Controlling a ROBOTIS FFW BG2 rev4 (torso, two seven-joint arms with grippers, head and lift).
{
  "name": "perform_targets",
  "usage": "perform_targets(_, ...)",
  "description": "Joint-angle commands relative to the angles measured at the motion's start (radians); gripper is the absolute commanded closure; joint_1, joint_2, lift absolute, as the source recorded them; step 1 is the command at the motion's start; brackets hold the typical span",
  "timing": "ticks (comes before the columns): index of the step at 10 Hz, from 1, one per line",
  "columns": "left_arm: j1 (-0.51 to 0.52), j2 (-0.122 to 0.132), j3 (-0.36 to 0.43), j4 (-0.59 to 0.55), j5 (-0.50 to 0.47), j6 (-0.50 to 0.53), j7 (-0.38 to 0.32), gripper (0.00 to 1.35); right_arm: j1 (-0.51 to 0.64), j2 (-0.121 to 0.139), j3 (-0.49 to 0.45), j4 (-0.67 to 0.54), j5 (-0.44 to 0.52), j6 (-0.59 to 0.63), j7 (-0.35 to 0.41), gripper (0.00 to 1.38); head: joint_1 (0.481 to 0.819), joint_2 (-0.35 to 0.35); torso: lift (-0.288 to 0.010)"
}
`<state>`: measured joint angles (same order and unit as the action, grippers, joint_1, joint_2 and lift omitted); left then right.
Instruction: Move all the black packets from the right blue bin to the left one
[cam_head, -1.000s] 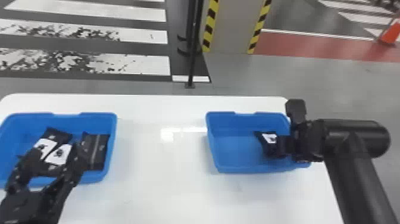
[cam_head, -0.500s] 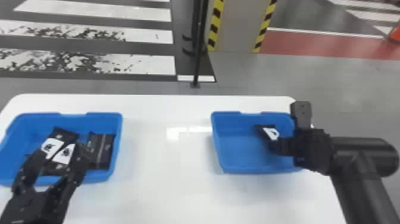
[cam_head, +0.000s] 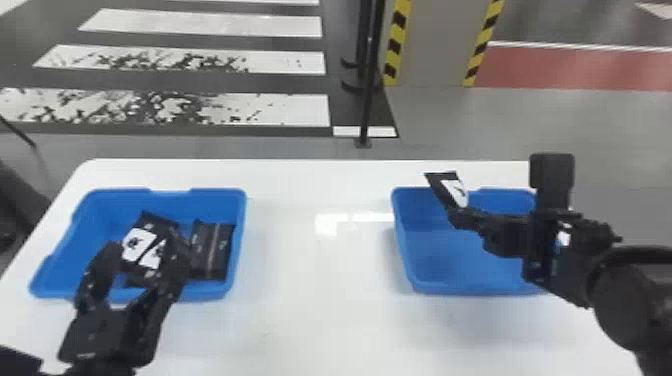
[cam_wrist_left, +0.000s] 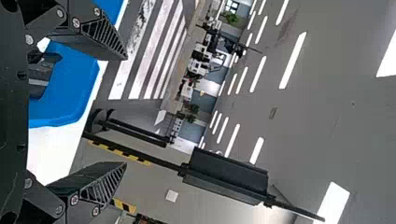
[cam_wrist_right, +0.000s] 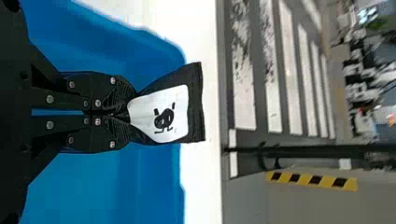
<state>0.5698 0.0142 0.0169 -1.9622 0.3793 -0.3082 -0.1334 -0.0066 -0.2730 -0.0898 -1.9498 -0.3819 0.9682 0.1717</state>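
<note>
Table (cam_head: 320, 320) white; striped floor (cam_head: 280, 82) beyond; left gripper (cam_head: 144, 249) wide, right gripper (cam_head: 459, 217) pinching black packet (cam_head: 446, 187).

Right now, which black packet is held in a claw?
The packet in the right claw, at the right blue bin; the others seen lie in the left blue bin.

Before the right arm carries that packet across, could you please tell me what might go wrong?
The right gripper pinches the packet by one end, so it might slip or twist free. The left gripper is open over the left bin, so the arms could bump if it stays there. Packets already lie in that bin, so this one may land on top of them.
</note>
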Motion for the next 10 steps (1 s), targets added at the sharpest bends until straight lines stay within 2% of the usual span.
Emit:
perform_targets(1, -0.010, 0.004, -0.017, 0.000, 0.002, 0.001, 0.000, 0.24, 0.002, 0.000, 0.038, 0.000, -0.077, -0.136, 0.094, 1.25, 0.695, -0.024, -0.140)
perform_targets(3, -0.027, 0.013, -0.049, 0.000, 0.004, 0.014, 0.000, 0.24, -0.016, -0.009, 0.180, 0.032, -0.180, -0.261, 0.160, 1.25, 0.695, 0.058, -0.140)
perform_targets(4, -0.040, 0.021, -0.073, -0.010, 0.016, 0.028, 0.000, 0.25, -0.020, -0.017, 0.253, 0.039, -0.206, -0.271, 0.167, 1.25, 0.695, 0.106, -0.140)
perform_targets(5, -0.052, 0.029, -0.095, -0.034, 0.030, 0.060, 0.000, 0.25, -0.028, -0.025, 0.323, 0.061, -0.254, -0.293, 0.170, 1.25, 0.695, 0.123, -0.140)
perform_targets(6, -0.059, 0.035, -0.111, -0.066, 0.030, 0.109, -0.003, 0.25, -0.040, -0.026, 0.367, 0.066, -0.262, -0.308, 0.173, 1.25, 0.695, 0.159, -0.140)
perform_targets(7, -0.069, 0.038, -0.121, -0.088, 0.037, 0.161, -0.012, 0.25, -0.055, -0.031, 0.409, 0.078, -0.280, -0.330, 0.173, 1.25, 0.695, 0.181, -0.140)
perform_targets(10, -0.081, 0.044, -0.133, -0.106, 0.037, 0.225, -0.022, 0.25, -0.104, -0.041, 0.521, 0.103, -0.334, -0.362, 0.172, 1.25, 0.695, 0.207, -0.140)
